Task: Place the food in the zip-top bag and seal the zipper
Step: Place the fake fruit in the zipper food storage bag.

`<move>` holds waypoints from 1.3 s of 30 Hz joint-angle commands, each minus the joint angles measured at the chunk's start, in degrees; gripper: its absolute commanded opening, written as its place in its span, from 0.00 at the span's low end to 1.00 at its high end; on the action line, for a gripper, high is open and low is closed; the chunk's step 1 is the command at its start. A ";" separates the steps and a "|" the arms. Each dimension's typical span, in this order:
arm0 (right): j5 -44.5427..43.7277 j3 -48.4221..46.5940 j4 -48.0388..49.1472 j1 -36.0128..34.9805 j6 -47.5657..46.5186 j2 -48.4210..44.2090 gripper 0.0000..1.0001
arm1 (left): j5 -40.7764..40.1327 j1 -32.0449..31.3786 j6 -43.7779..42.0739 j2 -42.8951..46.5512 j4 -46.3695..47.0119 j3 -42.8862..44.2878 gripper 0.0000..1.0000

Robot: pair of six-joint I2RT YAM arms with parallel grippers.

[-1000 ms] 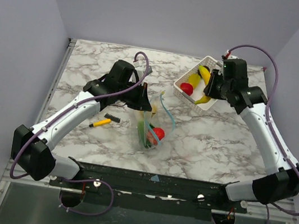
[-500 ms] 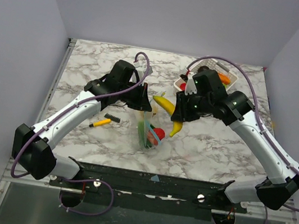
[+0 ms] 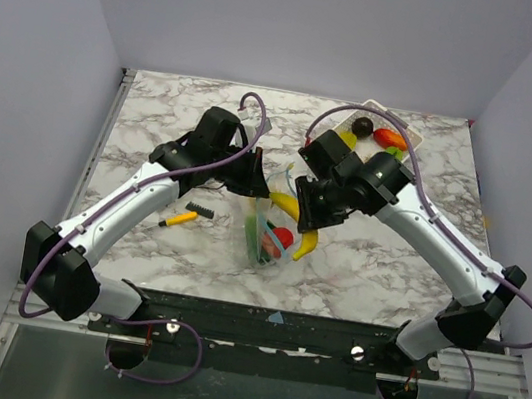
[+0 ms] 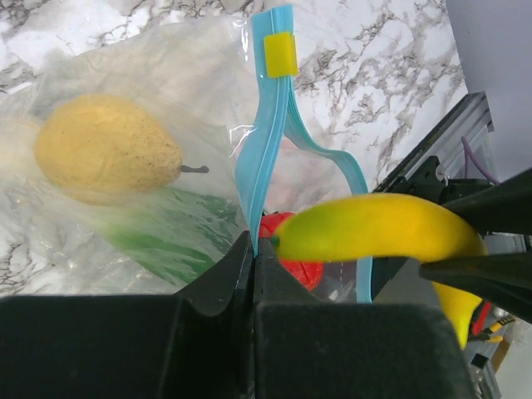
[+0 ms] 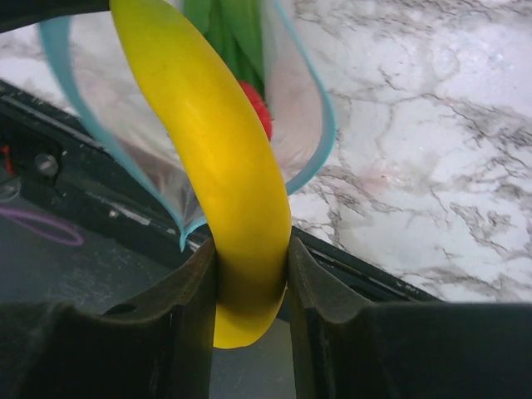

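Both grippers were working over the middle of the marble table (image 3: pixel 158 112) when I looked at the feeds. The left gripper (image 4: pixel 253 249) had its fingers pressed together on the zipper (image 4: pixel 252 179), pinching the light blue strip and holding that side of the zip-top bag (image 3: pixel 263 231) up by its mouth. The other lip of the strip bowed away from it, so the mouth gaped in a loop. A yellow slider tab (image 4: pixel 281 54) sat at the far end of the strip.

The right gripper (image 5: pixel 249 266) was clamped on a banana (image 5: pixel 208 141), one finger on each side of its lower half, with the bottom tip sticking out below the fingers. The banana's upper end reached across the open mouth, right by the strip near the left fingers. I could not tell whether it had passed the lip.

Through the clear plastic I saw a yellow pear-shaped piece (image 4: pixel 104 150), a green piece (image 4: pixel 166 241) and a red piece (image 4: pixel 291 266) already inside the bag.

Behind the right arm, at the table's far right, stood the white basket (image 3: pixel 374 105) holding a dark purple piece (image 3: pixel 363 126) and a red-orange piece (image 3: pixel 389 138). A yellow-and-black tool (image 3: pixel 180 217) lay on the marble left of the bag, apart from it.
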State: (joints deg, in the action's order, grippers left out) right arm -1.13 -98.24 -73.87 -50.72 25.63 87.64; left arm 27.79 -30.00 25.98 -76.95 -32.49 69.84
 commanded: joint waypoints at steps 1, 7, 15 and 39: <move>-10.88 -4.58 -5.69 -0.43 6.00 4.64 0.04 | 2.13 0.21 -0.23 2.50 2.25 0.05 0.00; -16.51 -7.48 -7.13 -0.53 7.44 7.43 0.04 | 2.30 0.12 -0.31 3.75 2.97 -0.32 0.00; -14.39 -13.23 -3.13 -1.35 5.69 12.75 0.10 | 4.03 -0.58 -0.31 3.58 3.49 -0.41 0.00; -13.98 -1.92 12.96 -2.64 4.43 12.70 0.73 | 2.44 -1.11 -0.84 4.17 2.65 -0.32 0.00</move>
State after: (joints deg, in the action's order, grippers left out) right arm -14.94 -102.15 -65.39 -52.60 29.58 104.01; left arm 28.99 -30.50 25.52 -74.56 -32.95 68.86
